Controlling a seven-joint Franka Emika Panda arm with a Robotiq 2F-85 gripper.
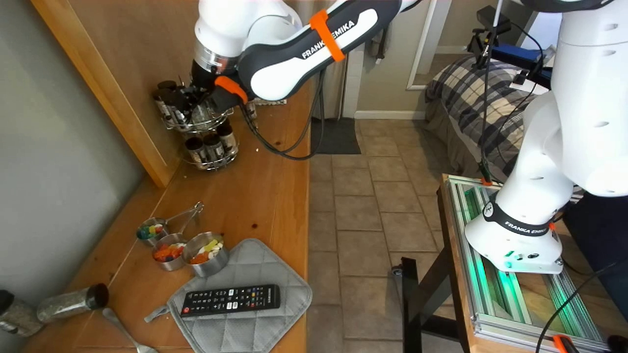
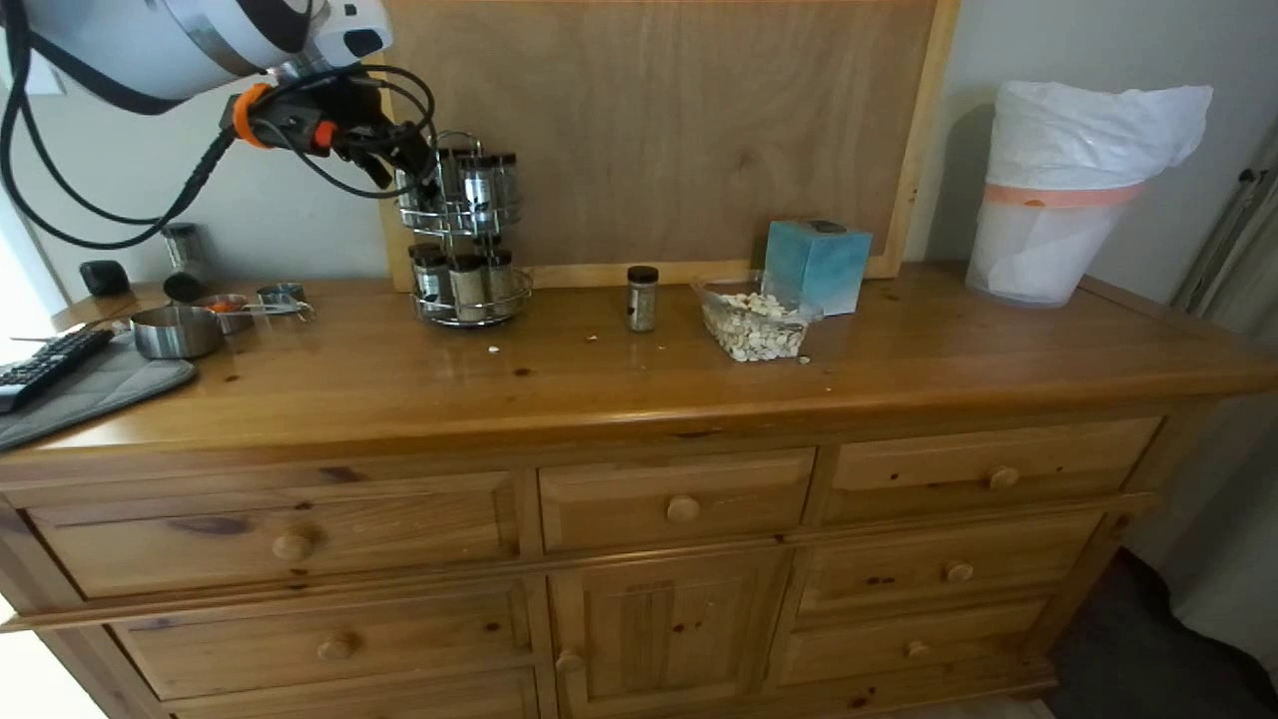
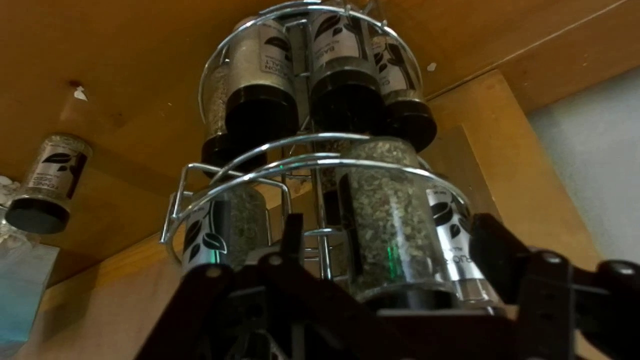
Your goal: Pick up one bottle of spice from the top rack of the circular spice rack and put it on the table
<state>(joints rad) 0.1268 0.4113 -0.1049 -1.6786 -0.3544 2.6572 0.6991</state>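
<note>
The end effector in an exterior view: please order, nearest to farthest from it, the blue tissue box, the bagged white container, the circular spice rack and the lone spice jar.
1. Circular spice rack: leftmost of the four.
2. Lone spice jar: on the table, right of the rack.
3. Blue tissue box: further right.
4. Bagged white container: far right.

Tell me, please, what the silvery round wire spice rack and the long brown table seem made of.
Silvery round wire spice rack: metal, perhaps chromed, by its bright glints. Long brown table: wood, apparently varnished, showing dark knots and glossy reflections.
</note>
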